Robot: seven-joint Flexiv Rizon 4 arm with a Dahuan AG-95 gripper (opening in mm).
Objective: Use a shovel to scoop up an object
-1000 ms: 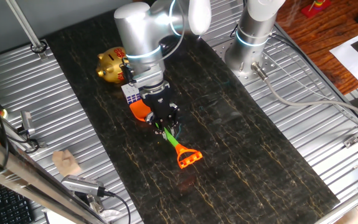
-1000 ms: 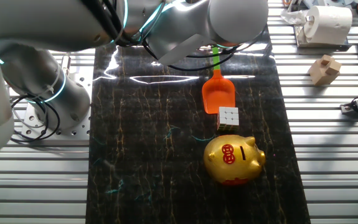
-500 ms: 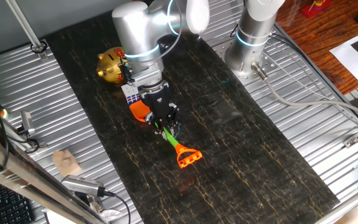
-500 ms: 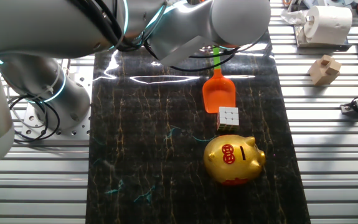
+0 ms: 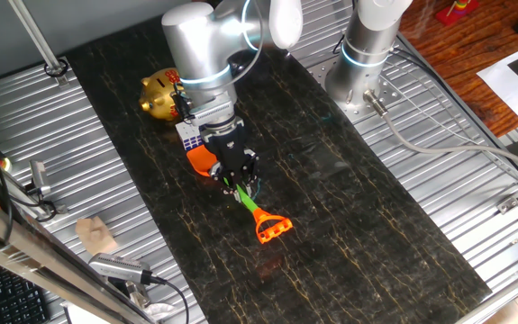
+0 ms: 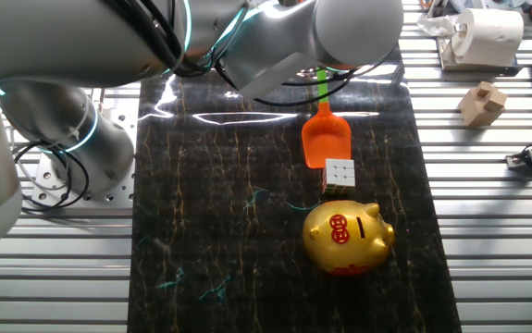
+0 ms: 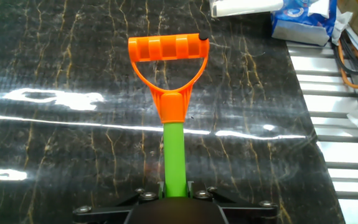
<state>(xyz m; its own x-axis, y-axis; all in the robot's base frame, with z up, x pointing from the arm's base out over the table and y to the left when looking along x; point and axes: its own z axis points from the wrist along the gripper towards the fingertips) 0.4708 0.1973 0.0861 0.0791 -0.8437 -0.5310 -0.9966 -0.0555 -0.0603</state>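
Gripper (image 5: 239,183) is clamped on the green shaft of the shovel (image 5: 257,212), roughly mid-length; jaws closed tight against it. Fingertips themselves hard to make out in one fixed view, dark against dark mat. In the hand view only the gripper's lower edge with screws shows at the bottom, shaft (image 7: 174,155) running up out of it to the orange D-handle (image 7: 168,59); blade is out of that frame entirely.

Blade (image 6: 326,141) lies flat on the dark mat (image 6: 228,240) in the other fixed view, front edge just beside the cube (image 6: 340,174), possibly touching, can't tell. Upper shaft and the gripper are hidden behind the arm's big grey link there. In one fixed view the blade (image 5: 203,160) is half covered by the wrist, and the cube (image 5: 189,135) only shows as a sliver at the wrist's edge.

Cube sits on the mat between the blade and the gold piggy bank (image 6: 347,237), near the bank; whether they touch is unclear. Not on the blade.

Off-mat on the metal slats: wooden block (image 6: 482,103), paper roll (image 6: 488,30) cut off at the top.
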